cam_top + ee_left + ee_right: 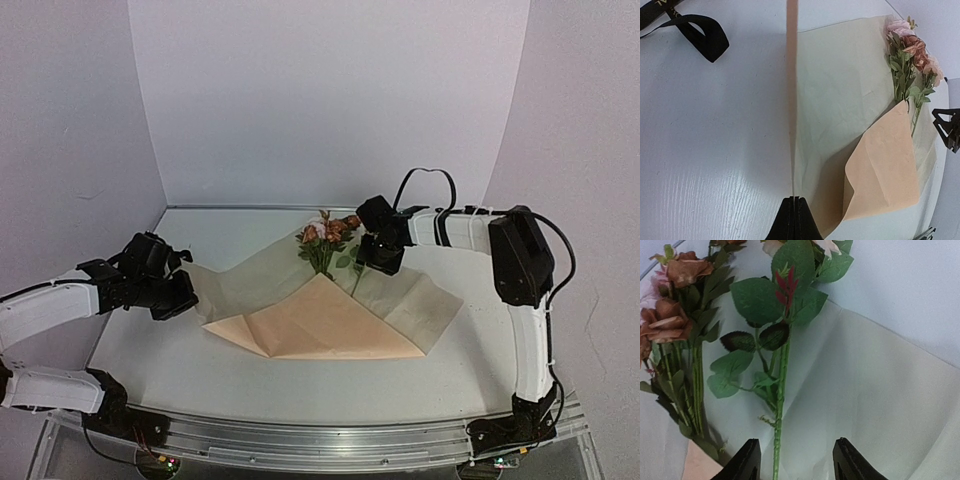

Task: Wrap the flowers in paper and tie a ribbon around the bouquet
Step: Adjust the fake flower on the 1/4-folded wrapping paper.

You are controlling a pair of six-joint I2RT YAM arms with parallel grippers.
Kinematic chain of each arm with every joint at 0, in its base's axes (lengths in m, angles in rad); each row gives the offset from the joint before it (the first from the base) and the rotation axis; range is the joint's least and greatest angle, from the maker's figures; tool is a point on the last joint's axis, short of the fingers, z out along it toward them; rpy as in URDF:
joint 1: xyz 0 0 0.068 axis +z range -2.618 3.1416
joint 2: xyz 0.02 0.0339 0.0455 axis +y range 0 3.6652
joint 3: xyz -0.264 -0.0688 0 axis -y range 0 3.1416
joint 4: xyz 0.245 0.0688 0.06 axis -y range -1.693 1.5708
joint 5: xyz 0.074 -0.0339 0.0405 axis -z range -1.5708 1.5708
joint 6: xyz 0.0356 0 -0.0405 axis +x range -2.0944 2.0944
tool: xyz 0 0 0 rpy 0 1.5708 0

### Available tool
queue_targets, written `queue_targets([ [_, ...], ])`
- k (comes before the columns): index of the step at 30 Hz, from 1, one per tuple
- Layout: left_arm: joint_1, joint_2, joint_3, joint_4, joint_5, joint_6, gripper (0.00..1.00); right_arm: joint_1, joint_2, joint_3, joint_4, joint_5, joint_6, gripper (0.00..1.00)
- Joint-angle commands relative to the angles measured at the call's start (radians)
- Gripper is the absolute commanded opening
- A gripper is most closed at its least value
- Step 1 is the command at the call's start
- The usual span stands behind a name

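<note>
1. We're working on the wrap. The flowers [325,238] are lying on the paper [330,325], blooms pointing away from the arm bases, and the near flap is folded up over their stems.
2. Our left gripper [794,202] is pinching a raised edge of the paper, jaws closed tight on it.
3. Our right gripper [797,447] is straddling a loose stem [778,430]. The jaws are half-wide with gaps on both sides, gripping nothing.
4. We're thinking: centre that stem, close gently, slide it beside the bunch, and hold the left pinch steady so the sheet isn't dragging.
5. Only the left wrist view is showing the ribbon [695,30], lying on the table [715,150] off the paper. Only the right wrist view is showing the stem gap.
</note>
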Motion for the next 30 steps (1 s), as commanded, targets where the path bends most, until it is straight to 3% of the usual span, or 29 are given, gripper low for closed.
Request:
queue_targets([
  [1, 0.003, -0.003, 0.059, 0.023, 0.003, 0.031, 0.00, -0.014, 0.079, 0.122, -0.032, 0.047, 0.027, 0.49],
  [13, 0.003, -0.005, 0.071, 0.023, 0.007, 0.039, 0.00, -0.031, 0.221, 0.293, -0.129, -0.049, 0.108, 0.42],
  [21, 0.003, -0.026, 0.072, 0.014, 0.007, 0.040, 0.00, -0.030, 0.230, 0.309, -0.145, -0.086, 0.126, 0.27],
  [30, 0.003, -0.067, 0.071, -0.005, 0.018, 0.038, 0.00, -0.022, 0.215, 0.286, -0.161, -0.107, 0.137, 0.21],
])
